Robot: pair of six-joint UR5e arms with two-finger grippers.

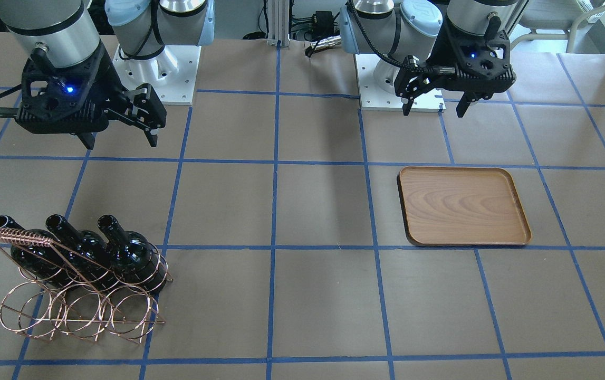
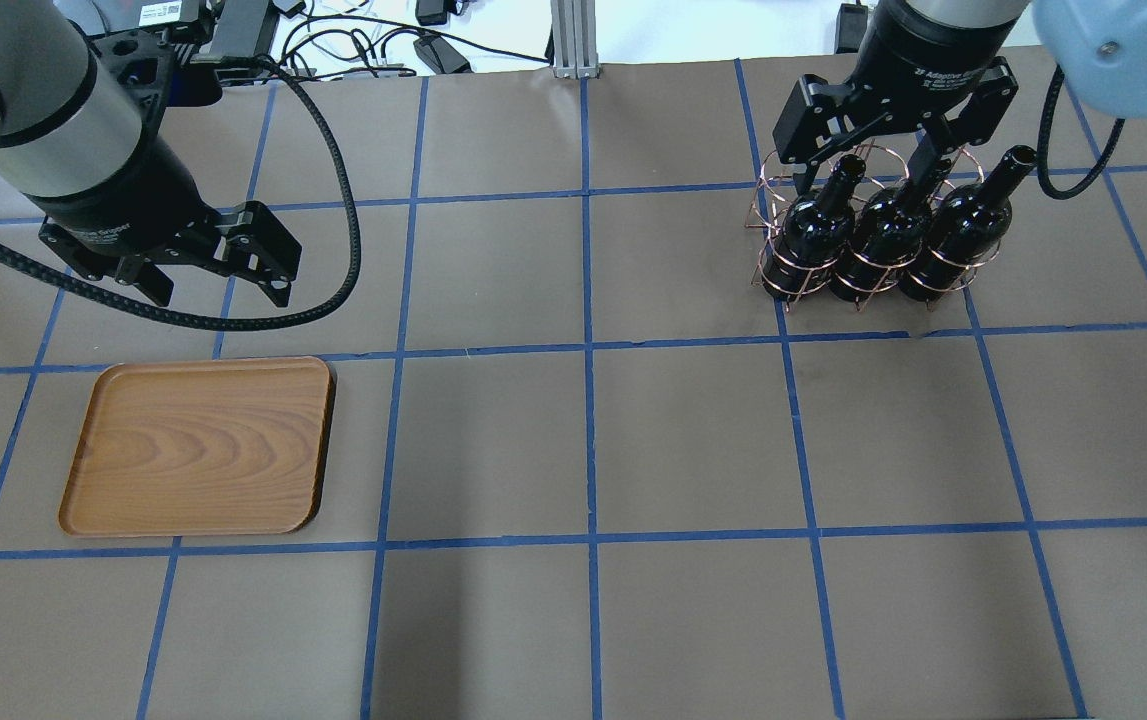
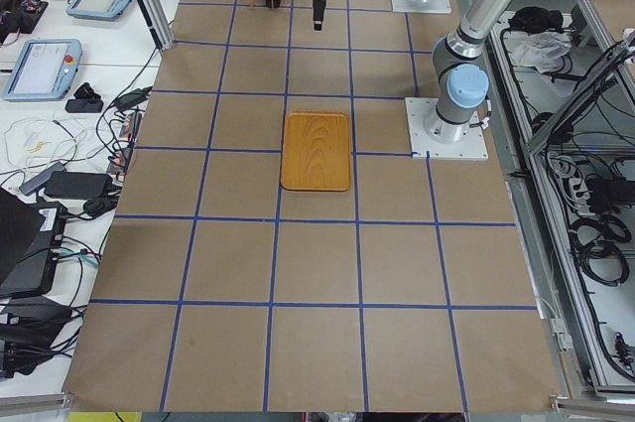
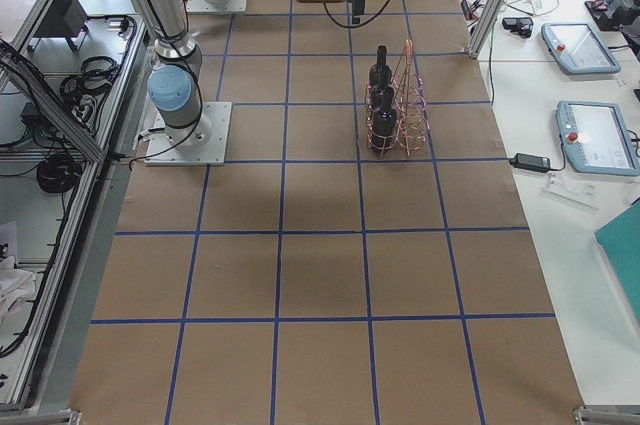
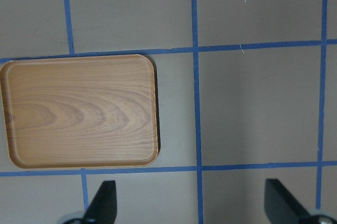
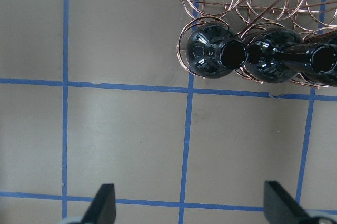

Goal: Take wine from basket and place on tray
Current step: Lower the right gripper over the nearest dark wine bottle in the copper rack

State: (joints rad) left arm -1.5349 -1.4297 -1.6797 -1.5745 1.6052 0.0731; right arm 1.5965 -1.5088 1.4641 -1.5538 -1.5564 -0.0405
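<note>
Two UR5e arms reach over a wide tabletop [image 2: 693,440] covered in matt brown paper and ruled into large squares by blue tape [image 2: 588,345].

Next in size, the tray [image 2: 198,445] lies flat in the table's left half, about midway between the robot's edge and the operators' edge. It is a brown wooden rectangle with rounded corners, swirling grain and a low raised rim.

In the right half, toward the operators' edge, stands the basket [image 1: 78,316]. It is a copper-coloured wire rack of looped rings, with a coil-wrapped handle bar across its top.

Three wine bottles [image 1: 128,256] stand upright side by side in the row of rings nearer the robot. Each is glossy, near-black, unlabelled glass with a long narrow neck and a round open mouth. All three sit in the rack, well apart from the tray.

Both claws are black two-finger units. The right gripper [image 1: 123,144] hangs above the table just on the robot's side of the basket, its fingers spread wide and holding nothing, clear of the bottles. The left gripper [image 1: 434,113] hangs on the robot's side of the tray, likewise spread wide with nothing between its fingers.
</note>
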